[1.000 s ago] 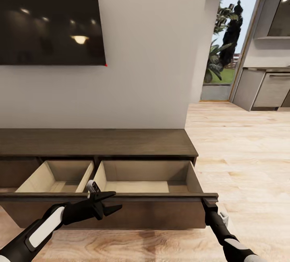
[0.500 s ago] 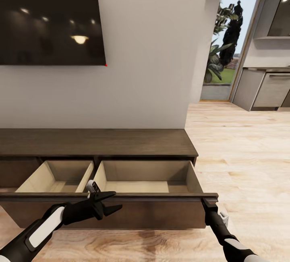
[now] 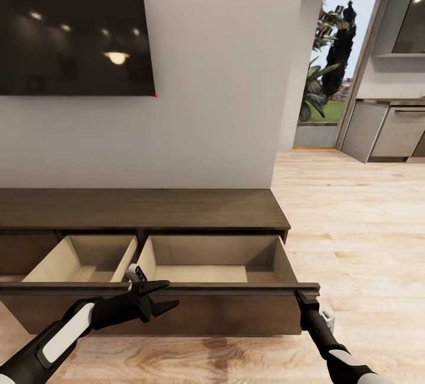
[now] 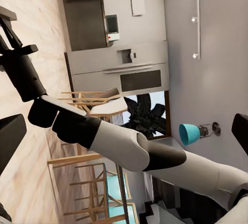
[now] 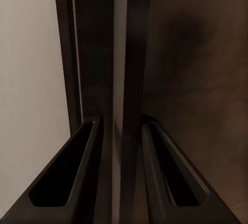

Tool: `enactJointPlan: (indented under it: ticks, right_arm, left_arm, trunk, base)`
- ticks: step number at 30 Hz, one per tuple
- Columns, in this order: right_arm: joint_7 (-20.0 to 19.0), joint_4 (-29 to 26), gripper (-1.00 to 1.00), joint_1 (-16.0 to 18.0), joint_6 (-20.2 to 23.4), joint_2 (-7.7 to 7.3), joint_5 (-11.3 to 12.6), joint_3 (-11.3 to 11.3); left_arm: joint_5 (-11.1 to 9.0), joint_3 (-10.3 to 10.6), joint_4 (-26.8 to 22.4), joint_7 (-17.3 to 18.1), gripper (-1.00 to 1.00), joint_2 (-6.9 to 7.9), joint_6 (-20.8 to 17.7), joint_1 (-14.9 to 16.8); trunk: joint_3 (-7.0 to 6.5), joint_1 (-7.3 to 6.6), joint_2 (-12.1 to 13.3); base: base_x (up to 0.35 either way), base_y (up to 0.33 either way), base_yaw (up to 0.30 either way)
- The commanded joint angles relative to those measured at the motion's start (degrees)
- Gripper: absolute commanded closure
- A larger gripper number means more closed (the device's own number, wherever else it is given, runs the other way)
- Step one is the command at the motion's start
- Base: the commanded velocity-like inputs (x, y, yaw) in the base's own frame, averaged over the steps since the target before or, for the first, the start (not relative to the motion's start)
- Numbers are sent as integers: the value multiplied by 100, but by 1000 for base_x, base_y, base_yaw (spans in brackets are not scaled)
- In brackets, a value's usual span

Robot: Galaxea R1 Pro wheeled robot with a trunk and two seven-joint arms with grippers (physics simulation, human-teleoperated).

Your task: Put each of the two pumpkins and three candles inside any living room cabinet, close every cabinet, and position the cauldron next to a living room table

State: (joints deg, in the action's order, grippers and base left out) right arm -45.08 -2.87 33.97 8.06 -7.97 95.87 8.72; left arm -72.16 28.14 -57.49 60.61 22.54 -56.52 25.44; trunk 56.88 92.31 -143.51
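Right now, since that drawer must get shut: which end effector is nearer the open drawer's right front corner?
Right. The right end effector grips the drawer front at that corner; the left end effector hovers near its left end.

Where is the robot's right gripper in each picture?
Head view: the right gripper is at lower right, jaws on the right end of the open drawer front.
Left wrist view: it tips the white-and-black arm, against the pale floor.
Right wrist view: close up, its fingers sit either side of the drawer front's edge.
Shared landmark: the dark drawer front.
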Motion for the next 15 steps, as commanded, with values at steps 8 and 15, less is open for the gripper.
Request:
enactJointPlan:
  ticks: [8,15]
  right_arm:
    - [-497,-3,100,-251,100,-2,93,51]
    - [-501,-3,100,-251,100,-2,90,51]
  left_arm:
    - [-26,14,0,12,-100,5,-25,5]
    - [-26,15,0,12,-100,6,-25,5]
  trunk:
    - [6,-3,-4]
    - [6,-3,-4]
  base:
    - [0,0,0]
    - [0,0,0]
